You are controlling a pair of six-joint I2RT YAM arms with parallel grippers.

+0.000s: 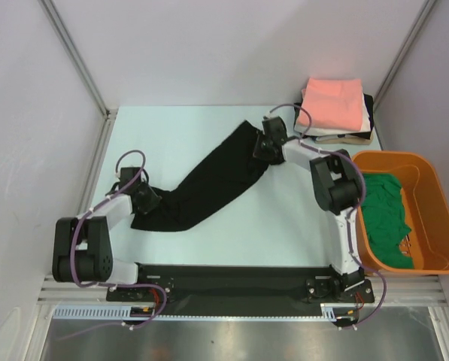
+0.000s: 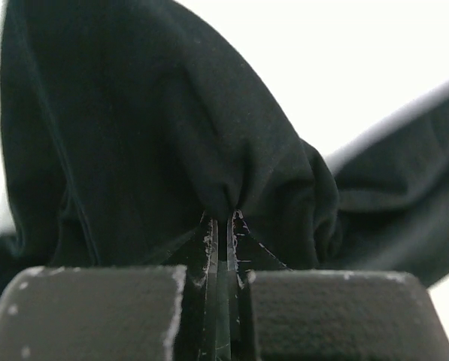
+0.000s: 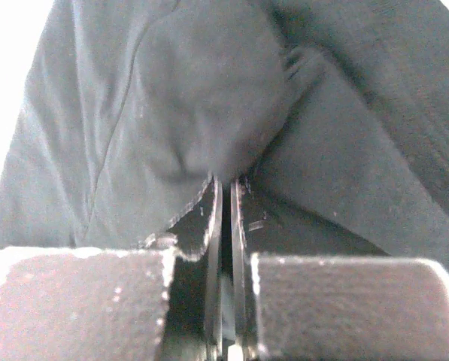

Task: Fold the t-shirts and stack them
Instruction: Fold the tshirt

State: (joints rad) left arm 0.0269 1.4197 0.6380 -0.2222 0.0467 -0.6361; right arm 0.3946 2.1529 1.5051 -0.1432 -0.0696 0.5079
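Observation:
The black t-shirt [image 1: 209, 184] lies stretched as a long diagonal band across the table, from near left to far right. My left gripper [image 1: 144, 198] is shut on its near-left end; the cloth bunches at the closed tips in the left wrist view [image 2: 222, 214]. My right gripper [image 1: 268, 143] is shut on its far-right end, cloth pinched at the tips in the right wrist view [image 3: 224, 179]. A salmon-pink t-shirt [image 1: 332, 103] tops a folded stack at the back right, with white [image 1: 367, 120] and tan [image 1: 346, 138] layers under it. A green t-shirt [image 1: 386, 218] lies crumpled in the orange tub.
The orange plastic tub [image 1: 435, 218] stands at the right edge of the table, close to the right arm's base. Grey walls with metal frame posts enclose the table on the left, back and right.

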